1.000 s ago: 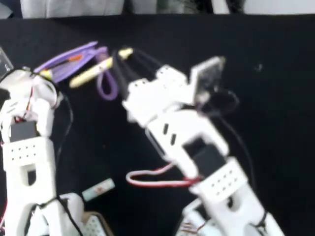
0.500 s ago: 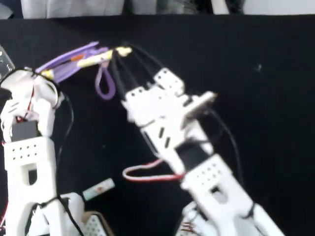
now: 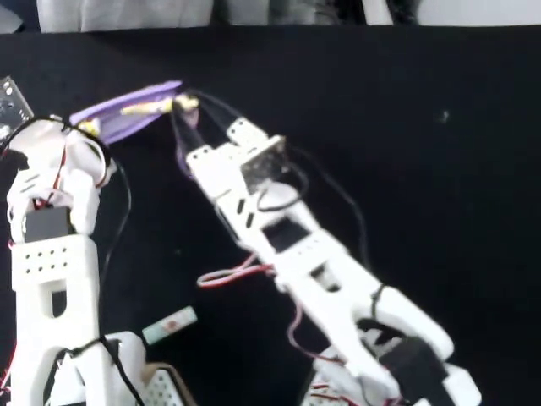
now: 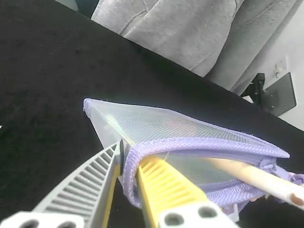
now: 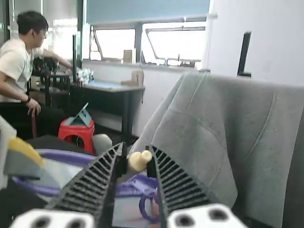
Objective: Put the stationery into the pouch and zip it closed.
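Black tabletop (image 3: 423, 169), near its far-left corner: left fingers (image 4: 161, 190) are clenching the pouch (image 4: 180, 126) rim. Right fingers (image 5: 95, 185) are grasping a pen (image 5: 137, 160) at its mouth; next, pushing deeper, then releasing.

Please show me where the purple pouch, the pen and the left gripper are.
purple pouch (image 4: 190, 126), left wrist view, on its mesh side wall.
pen (image 5: 138, 160), right wrist view, on its cream end.
left gripper (image 4: 129, 154), left wrist view, midway between its fingertips.
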Controlling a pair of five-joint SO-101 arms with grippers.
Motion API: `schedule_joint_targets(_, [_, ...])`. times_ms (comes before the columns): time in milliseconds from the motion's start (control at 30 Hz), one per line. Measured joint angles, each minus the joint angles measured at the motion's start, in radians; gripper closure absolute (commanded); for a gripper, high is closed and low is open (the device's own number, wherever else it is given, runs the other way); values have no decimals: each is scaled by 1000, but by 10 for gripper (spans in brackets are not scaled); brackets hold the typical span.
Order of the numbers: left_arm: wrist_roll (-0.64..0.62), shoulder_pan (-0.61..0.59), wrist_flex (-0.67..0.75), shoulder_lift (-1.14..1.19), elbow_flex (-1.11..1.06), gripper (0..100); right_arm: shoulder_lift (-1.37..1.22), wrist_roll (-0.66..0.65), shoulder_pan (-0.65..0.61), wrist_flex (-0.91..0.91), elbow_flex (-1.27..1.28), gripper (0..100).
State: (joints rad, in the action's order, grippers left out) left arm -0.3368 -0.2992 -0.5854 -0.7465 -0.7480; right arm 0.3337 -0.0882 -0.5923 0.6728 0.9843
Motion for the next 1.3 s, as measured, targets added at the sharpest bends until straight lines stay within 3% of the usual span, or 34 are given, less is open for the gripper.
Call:
schedule_joint_targets(100, [0,0,0,0,0,971,-41,0,-8,5,0,616])
schedule_joint_targets(367, [0,0,0,0,0,971,-15,0,-71,-34,0,709])
schedule_joint_targets(633, [0,-3,0,0,0,971,281,0,-71,-89,181,712])
schedule_joint_targets(767, [-2,-54,15,0,0,971,489,0,-71,-353,209,712])
schedule_joint_targets(1000, [-2,-129,112,-3,-57,971,856,-29,-71,-1076,210,712])
schedule_joint_targets(1133, [-3,-166,130,-3,-58,971,988,-190,-110,-1352,210,712])
schedule_joint_targets(1300, [-3,-209,130,-3,-58,971,1017,-394,-241,-1468,270,712])
